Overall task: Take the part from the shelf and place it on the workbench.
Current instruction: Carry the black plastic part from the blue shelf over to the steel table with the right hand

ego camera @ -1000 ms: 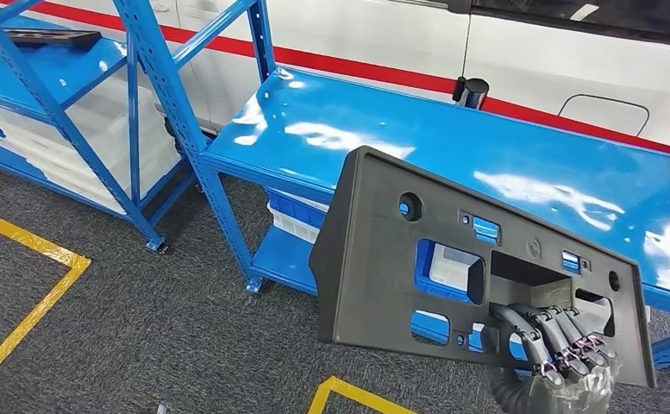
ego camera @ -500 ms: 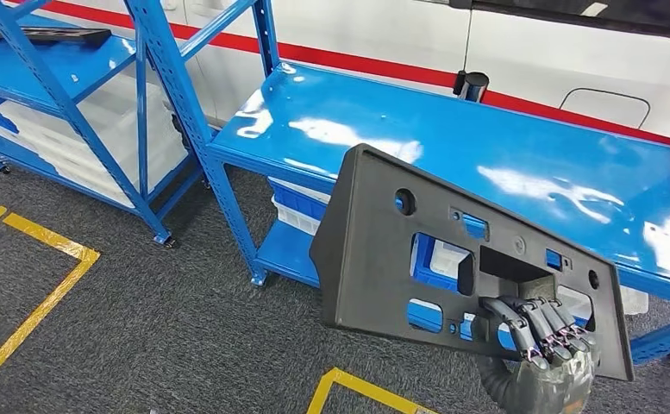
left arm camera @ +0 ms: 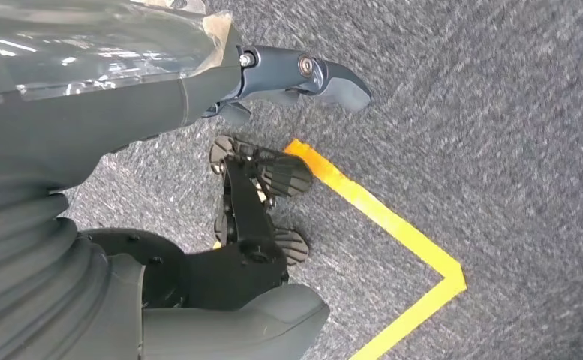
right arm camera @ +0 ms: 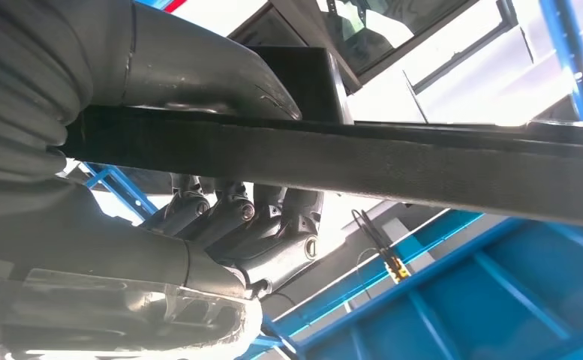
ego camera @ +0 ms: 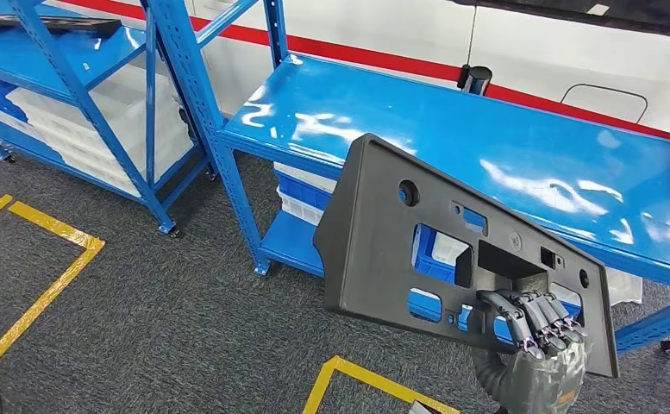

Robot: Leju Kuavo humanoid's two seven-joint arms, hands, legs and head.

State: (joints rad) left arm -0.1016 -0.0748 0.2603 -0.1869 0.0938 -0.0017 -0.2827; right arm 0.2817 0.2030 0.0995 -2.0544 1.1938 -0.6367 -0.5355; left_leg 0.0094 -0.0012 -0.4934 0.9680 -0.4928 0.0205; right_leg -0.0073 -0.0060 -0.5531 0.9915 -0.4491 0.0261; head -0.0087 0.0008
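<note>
Workbench slightly farther than before; one part in right hand's grip; left hand loose, empty.

Factory workshop: blue steel shelf beside blue worktop, yellow floor tape, white vehicle behind worktop.

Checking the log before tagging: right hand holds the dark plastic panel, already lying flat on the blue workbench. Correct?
Not quite. The right hand does hold the dark panel, but the head view shows it in the air, tilted, in front of the blue workbench, not lying on it.
</note>
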